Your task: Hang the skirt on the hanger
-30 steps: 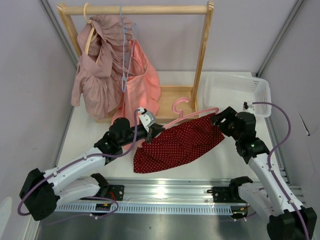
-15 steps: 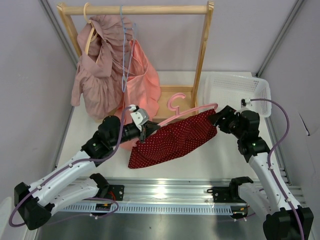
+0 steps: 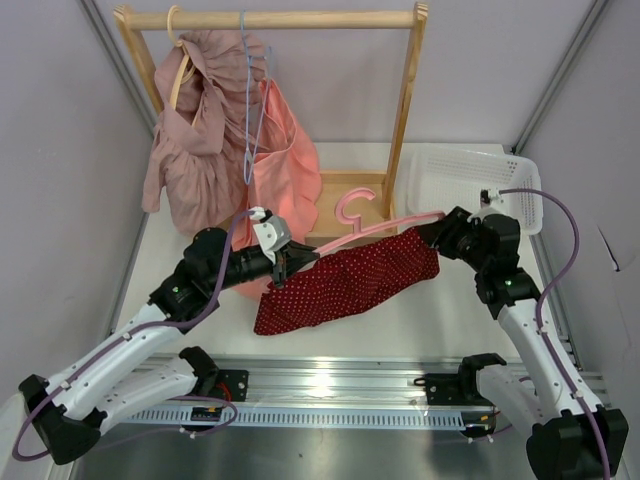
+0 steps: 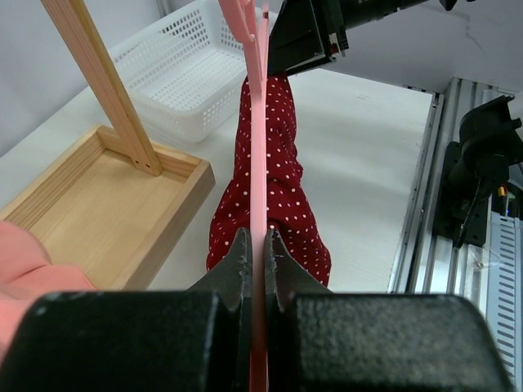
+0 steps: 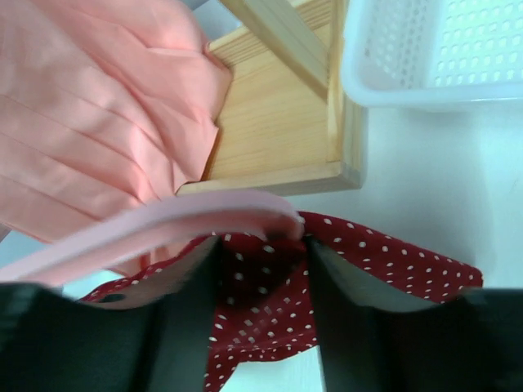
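Note:
The pink hanger (image 3: pixel 375 226) is held level above the table, its hook (image 3: pixel 350 205) pointing at the rack. The dark red dotted skirt (image 3: pixel 340 285) hangs along it and sags at the left. My left gripper (image 3: pixel 287 262) is shut on the hanger's left end; in the left wrist view the jaws (image 4: pixel 260 238) clamp the thin pink bar (image 4: pixel 260 147), with the skirt (image 4: pixel 274 184) below it. My right gripper (image 3: pixel 440 232) is at the right end, still partly open. In the right wrist view its fingers (image 5: pixel 261 245) are closing around bunched skirt cloth (image 5: pixel 270 310) just under the hanger's tip (image 5: pixel 204 216).
A wooden rack (image 3: pixel 405 100) stands at the back with a dusty-pink garment (image 3: pixel 195 150), a salmon-pink garment (image 3: pixel 285 170) and a light blue wire hanger (image 3: pixel 250 100). Its wooden base tray (image 3: pixel 340 195) lies behind the hanger. A white basket (image 3: pixel 470 180) sits at the back right.
The left gripper has lifted the hanger's left end higher above the table. The left gripper has moved up and left; the skirt now hangs freer.

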`<action>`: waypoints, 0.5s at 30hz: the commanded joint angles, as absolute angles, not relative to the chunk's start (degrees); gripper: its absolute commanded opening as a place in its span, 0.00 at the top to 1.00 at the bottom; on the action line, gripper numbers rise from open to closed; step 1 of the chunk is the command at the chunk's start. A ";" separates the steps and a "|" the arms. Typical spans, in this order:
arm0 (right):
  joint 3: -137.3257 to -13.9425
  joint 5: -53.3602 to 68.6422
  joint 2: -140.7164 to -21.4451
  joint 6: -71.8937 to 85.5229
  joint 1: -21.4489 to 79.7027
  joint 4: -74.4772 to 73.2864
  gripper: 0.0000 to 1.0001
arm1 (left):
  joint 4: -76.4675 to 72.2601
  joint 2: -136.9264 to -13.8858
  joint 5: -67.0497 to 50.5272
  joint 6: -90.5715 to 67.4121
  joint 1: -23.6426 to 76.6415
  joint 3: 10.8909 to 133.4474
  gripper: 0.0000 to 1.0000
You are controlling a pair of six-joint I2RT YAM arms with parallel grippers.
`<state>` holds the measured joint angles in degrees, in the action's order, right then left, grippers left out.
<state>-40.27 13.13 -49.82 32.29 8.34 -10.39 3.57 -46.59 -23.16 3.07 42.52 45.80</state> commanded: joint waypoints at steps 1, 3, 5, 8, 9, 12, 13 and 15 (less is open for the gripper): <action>-43.50 12.22 -48.79 31.11 8.35 -9.05 0.62 | -0.44 -44.74 -25.14 3.43 42.71 49.83 1.00; -44.55 10.30 -47.82 30.85 8.26 -10.45 0.68 | 1.49 -44.21 -24.35 3.78 42.71 49.92 1.00; -45.78 9.23 -46.85 30.06 7.91 -12.03 0.72 | 2.37 -43.86 -23.73 4.22 42.71 49.92 1.00; -48.07 7.73 -46.93 29.45 5.73 -15.99 0.74 | 2.72 -42.54 -23.12 4.57 42.63 49.40 1.00; -48.34 9.65 -47.02 29.44 5.19 -16.52 0.73 | 2.55 -41.84 -23.03 4.48 42.45 49.13 1.00; -48.60 12.30 -47.29 30.58 5.10 -16.17 0.49 | 1.59 -41.40 -22.94 3.87 42.36 48.60 1.00; -48.78 12.65 -47.02 30.93 5.53 -16.35 0.42 | 1.06 -41.48 -22.94 3.26 42.28 48.60 1.00; -49.13 11.43 -45.53 31.38 8.24 -17.66 0.32 | 0.44 -42.10 -22.59 2.64 42.28 49.13 1.00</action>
<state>-46.54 13.08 -47.20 32.29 6.37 -16.49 4.47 -43.05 -23.49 3.31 42.57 45.89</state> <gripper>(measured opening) 0.661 0.038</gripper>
